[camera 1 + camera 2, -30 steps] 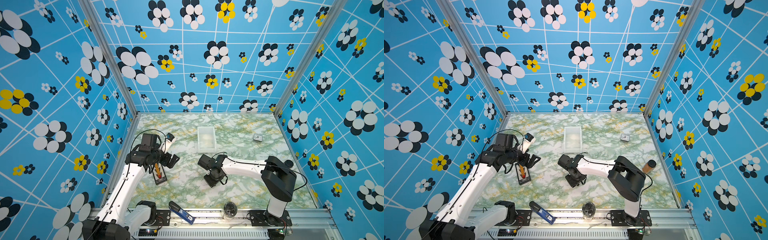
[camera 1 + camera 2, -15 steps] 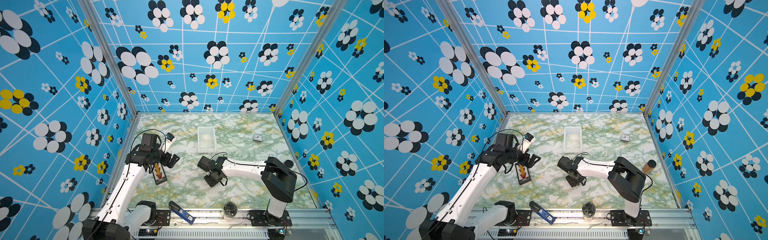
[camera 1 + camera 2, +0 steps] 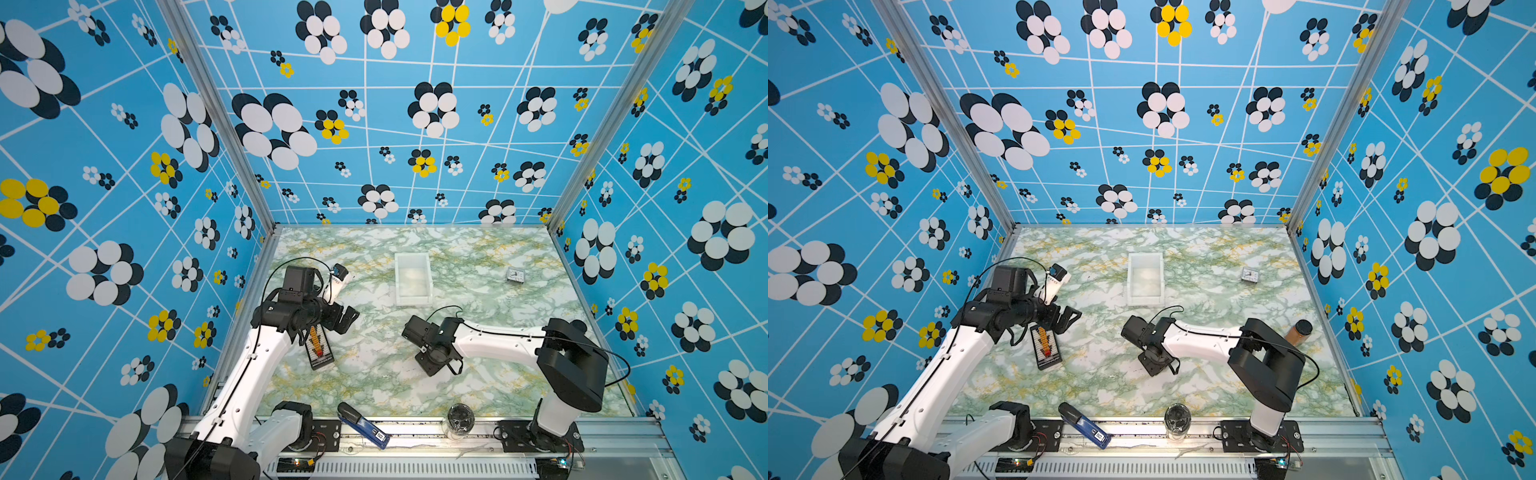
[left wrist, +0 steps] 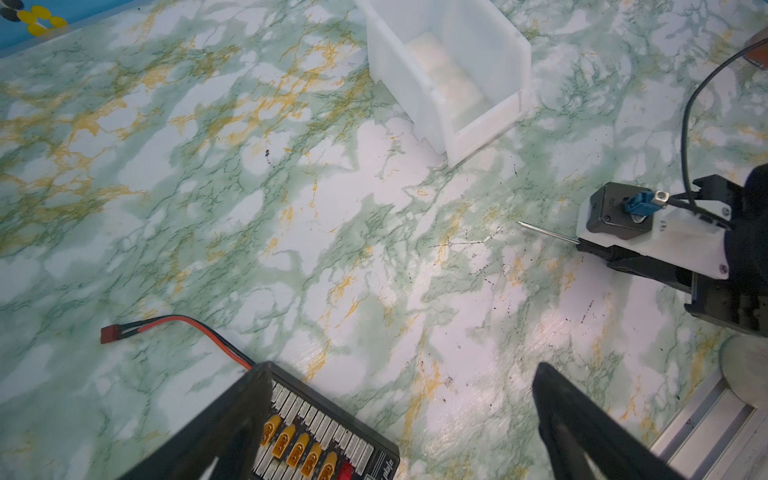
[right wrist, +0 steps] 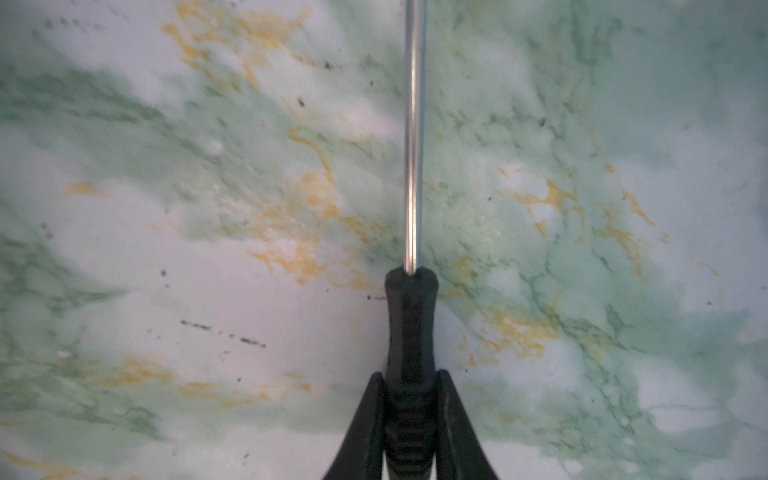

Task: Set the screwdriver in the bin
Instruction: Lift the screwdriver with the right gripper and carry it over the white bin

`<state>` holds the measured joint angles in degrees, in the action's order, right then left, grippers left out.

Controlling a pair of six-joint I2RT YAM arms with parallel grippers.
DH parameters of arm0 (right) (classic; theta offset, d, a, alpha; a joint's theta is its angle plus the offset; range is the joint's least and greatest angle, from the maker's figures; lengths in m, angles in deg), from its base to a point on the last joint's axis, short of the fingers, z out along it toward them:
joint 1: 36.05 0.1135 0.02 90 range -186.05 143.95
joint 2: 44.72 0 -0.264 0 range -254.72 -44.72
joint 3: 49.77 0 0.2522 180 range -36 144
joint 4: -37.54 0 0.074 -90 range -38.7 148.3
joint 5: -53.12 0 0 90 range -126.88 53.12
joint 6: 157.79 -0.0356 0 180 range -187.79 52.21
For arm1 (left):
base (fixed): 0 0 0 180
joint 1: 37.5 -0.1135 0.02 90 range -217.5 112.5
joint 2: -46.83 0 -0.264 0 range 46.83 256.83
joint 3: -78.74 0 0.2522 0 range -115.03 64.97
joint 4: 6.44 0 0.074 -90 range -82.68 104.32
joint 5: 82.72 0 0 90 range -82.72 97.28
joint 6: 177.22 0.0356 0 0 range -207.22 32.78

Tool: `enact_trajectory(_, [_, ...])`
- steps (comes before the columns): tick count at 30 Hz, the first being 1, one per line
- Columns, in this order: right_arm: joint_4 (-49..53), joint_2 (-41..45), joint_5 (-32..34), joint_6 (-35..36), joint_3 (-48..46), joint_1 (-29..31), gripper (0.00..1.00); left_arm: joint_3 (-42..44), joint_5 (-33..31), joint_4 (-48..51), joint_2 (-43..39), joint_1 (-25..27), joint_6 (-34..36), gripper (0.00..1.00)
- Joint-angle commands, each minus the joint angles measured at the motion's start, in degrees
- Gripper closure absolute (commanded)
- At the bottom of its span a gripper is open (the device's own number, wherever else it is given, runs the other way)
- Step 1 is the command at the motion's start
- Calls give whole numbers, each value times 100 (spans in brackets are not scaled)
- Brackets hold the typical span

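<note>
Over the last second the right gripper [image 5: 411, 380] has closed. Its fingers [image 5: 368, 419] now clamp the screwdriver [image 5: 410, 320] by its black handle, with the shaft pointing ahead low over the table [image 5: 166, 249], seemingly ready to lift. Both top views hide this grip under the wrist. They do show the bin [image 3: 397, 279] near, and the screwdriver is not yet in it. The left gripper [image 4: 399, 374] is spread wide and holds nothing.

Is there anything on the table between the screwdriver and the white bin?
Nothing visible stands in the way. The right gripper is shut on the screwdriver, and only bare marbled tabletop lies between it and the bin.
</note>
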<state>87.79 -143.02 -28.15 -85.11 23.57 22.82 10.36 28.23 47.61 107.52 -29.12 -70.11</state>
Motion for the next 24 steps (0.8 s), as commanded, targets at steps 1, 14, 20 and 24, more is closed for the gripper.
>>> enact_trajectory(1, [-97,314,95,165,-71,15,81,-268,-166,-114,29,32,-150,1])
enact_trajectory(14, [139,647,72,414,134,18,81,-433,-403,-219,31,29,-343,1])
enact_trajectory(20, [323,842,107,557,382,10,81,-559,-553,-162,-21,32,-354,1])
enact_trajectory(24, [484,907,179,648,560,-16,81,-663,-547,-31,-124,26,-264,1])
